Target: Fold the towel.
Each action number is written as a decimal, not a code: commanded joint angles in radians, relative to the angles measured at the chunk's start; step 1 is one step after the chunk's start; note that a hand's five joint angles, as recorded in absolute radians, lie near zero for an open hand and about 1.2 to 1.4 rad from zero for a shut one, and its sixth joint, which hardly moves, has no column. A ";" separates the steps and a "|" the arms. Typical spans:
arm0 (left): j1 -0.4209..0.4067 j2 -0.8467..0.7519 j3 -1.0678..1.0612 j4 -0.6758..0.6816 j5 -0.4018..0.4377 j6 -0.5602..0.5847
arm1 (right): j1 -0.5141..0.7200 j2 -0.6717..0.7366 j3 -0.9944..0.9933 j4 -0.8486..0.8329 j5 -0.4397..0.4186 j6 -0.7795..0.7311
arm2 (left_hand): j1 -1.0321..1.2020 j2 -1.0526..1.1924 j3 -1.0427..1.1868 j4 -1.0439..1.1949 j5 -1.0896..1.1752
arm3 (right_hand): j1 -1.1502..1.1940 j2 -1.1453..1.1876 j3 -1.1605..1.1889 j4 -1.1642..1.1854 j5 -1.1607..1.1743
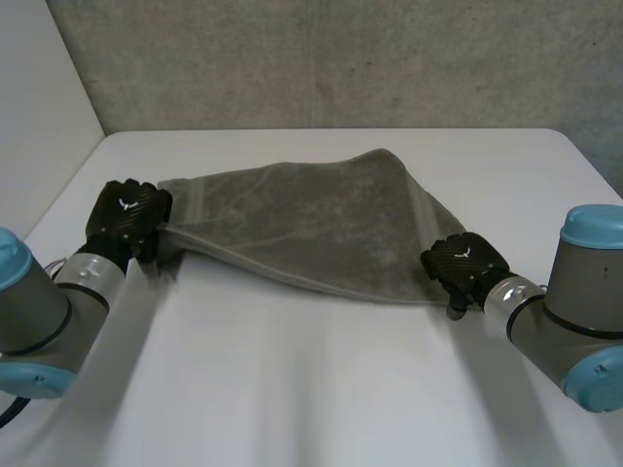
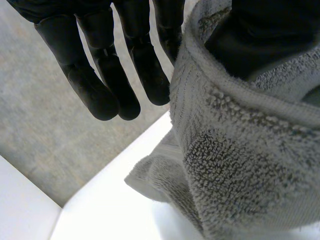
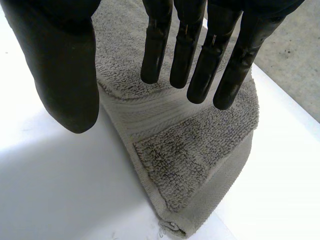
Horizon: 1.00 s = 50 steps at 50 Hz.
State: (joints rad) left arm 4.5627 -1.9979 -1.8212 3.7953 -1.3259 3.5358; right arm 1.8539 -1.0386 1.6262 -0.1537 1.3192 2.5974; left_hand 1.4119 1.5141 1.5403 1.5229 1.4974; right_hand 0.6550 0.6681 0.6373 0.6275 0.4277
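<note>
White table (image 1: 311, 389), open margins; left hand (image 1: 127, 219) pinches towel (image 1: 311, 219) corner, right hand (image 1: 462, 261) fingers straight.

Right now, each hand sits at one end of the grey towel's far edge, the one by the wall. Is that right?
Not quite. The left hand and right hand sit at the ends of the grey towel along its near edge, the one away from the wall, not its far edge. The head view shows it.
</note>
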 commanded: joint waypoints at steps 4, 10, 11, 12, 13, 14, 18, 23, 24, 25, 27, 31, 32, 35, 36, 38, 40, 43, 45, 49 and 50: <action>0.002 -0.033 0.048 -0.069 -0.001 -0.017 | -0.004 0.012 -0.012 -0.015 0.000 0.006 | -0.016 -0.118 -0.144 -0.127 -0.276 | -0.048 -0.061 -0.030 -0.020 0.005; 0.001 -0.053 0.062 -0.074 -0.007 -0.017 | -0.002 0.061 -0.057 -0.006 0.012 0.035 | -0.016 -0.118 -0.144 -0.127 -0.276 | -0.033 -0.046 -0.015 -0.005 0.020; 0.001 -0.061 0.066 -0.078 -0.019 -0.017 | -0.002 0.061 -0.057 -0.006 0.012 0.035 | -0.016 -0.118 -0.144 -0.127 -0.276 | -0.033 -0.046 -0.015 -0.005 0.020; 0.001 -0.061 0.066 -0.078 -0.019 -0.017 | -0.002 0.072 -0.066 -0.006 0.015 0.035 | -0.016 -0.118 -0.144 -0.127 -0.276 | -0.033 -0.046 -0.015 -0.005 0.020; 0.002 -0.065 0.074 -0.083 -0.036 -0.017 | -0.002 0.072 -0.066 -0.006 0.015 0.035 | -0.016 -0.118 -0.144 -0.127 -0.276 | -0.033 -0.046 -0.015 -0.005 0.020; 0.001 -0.070 0.080 -0.089 -0.054 -0.017 | -0.002 0.081 -0.071 -0.006 0.015 0.035 | -0.016 -0.118 -0.144 -0.127 -0.276 | -0.033 -0.046 -0.015 -0.005 0.020; 0.001 -0.079 0.095 -0.098 -0.084 -0.017 | -0.002 0.088 -0.081 -0.006 0.015 0.035 | -0.016 -0.118 -0.144 -0.127 -0.276 | -0.021 -0.034 -0.003 0.006 0.032; 0.002 -0.090 0.114 -0.101 -0.102 -0.017 | -0.004 0.089 -0.083 -0.007 0.015 0.036 | -0.016 -0.118 -0.144 -0.127 -0.276 | -0.003 -0.017 0.014 0.024 0.049; 0.002 -0.093 0.115 -0.101 -0.102 -0.017 | -0.004 0.089 -0.083 -0.007 0.015 0.036 | -0.016 -0.118 -0.144 -0.127 -0.276 | -0.003 -0.016 0.014 0.024 0.049; 0.002 -0.093 0.115 -0.101 -0.102 -0.017 | -0.004 0.089 -0.085 -0.007 0.015 0.038 | -0.016 -0.118 -0.144 -0.127 -0.276 | 0.005 -0.008 0.023 0.033 0.058; 0.007 -0.093 0.115 -0.101 -0.102 -0.017 | -0.004 0.089 -0.085 -0.007 0.015 0.038 | -0.016 -0.118 -0.144 -0.127 -0.276 | 0.020 0.007 0.038 0.048 0.073; 0.009 -0.093 0.115 -0.101 -0.102 -0.017 | -0.004 0.089 -0.094 -0.012 0.017 0.038 | -0.016 -0.118 -0.144 -0.127 -0.276 | 0.052 0.039 0.070 0.080 0.105; 0.009 -0.093 0.114 -0.101 -0.102 -0.017 | -0.004 0.089 -0.094 -0.012 0.017 0.038 | -0.016 -0.118 -0.144 -0.127 -0.276 | 0.052 0.039 0.070 0.080 0.105; 0.007 -0.093 0.114 -0.101 -0.102 -0.017 | -0.004 0.097 -0.104 -0.012 0.026 0.040 | -0.016 -0.118 -0.144 -0.127 -0.276 | 0.058 0.045 0.076 0.086 0.111; 0.007 -0.093 0.114 -0.101 -0.102 -0.017 | -0.004 0.100 -0.109 -0.012 0.032 0.046 | -0.016 -0.118 -0.144 -0.127 -0.276 | 0.064 0.051 0.082 0.092 0.117; 0.009 -0.093 0.112 -0.101 -0.102 -0.017 | -0.004 0.106 -0.115 -0.012 0.035 0.050 | -0.016 -0.118 -0.144 -0.127 -0.276 | 0.070 0.057 0.088 0.097 0.123; 0.007 -0.093 0.112 -0.101 -0.102 -0.017 | -0.004 0.112 -0.121 -0.012 0.037 0.053 | -0.016 -0.118 -0.144 -0.127 -0.276 | 0.076 0.063 0.094 0.103 0.129; 0.009 -0.093 0.111 -0.101 -0.102 -0.017 | -0.002 0.123 -0.132 -0.012 0.038 0.056 | -0.016 -0.118 -0.144 -0.127 -0.276 | 0.102 0.089 0.120 0.130 0.155; 0.007 -0.093 0.109 -0.101 -0.102 -0.017 | -0.002 0.132 -0.140 -0.015 0.038 0.056 | -0.016 -0.118 -0.144 -0.127 -0.276 | 0.123 0.110 0.140 0.150 0.176; 0.007 -0.091 0.103 -0.101 -0.102 -0.017 | -0.001 0.144 -0.152 -0.014 0.040 0.058 | -0.016 -0.118 -0.144 -0.127 -0.276 | 0.140 0.127 0.158 0.168 0.193; 0.007 -0.090 0.100 -0.101 -0.102 -0.017 | -0.001 0.152 -0.158 -0.014 0.041 0.058 | -0.016 -0.118 -0.144 -0.127 -0.276 | 0.155 0.142 0.173 0.182 0.208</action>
State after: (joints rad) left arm 4.5704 -2.0904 -1.7129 3.6939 -1.4280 3.5190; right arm 1.8517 -0.9081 1.4868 -0.1673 1.3584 2.6543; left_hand 1.4119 1.5141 1.5403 1.5228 1.4974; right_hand 0.7728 0.7768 0.7780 0.7773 0.5982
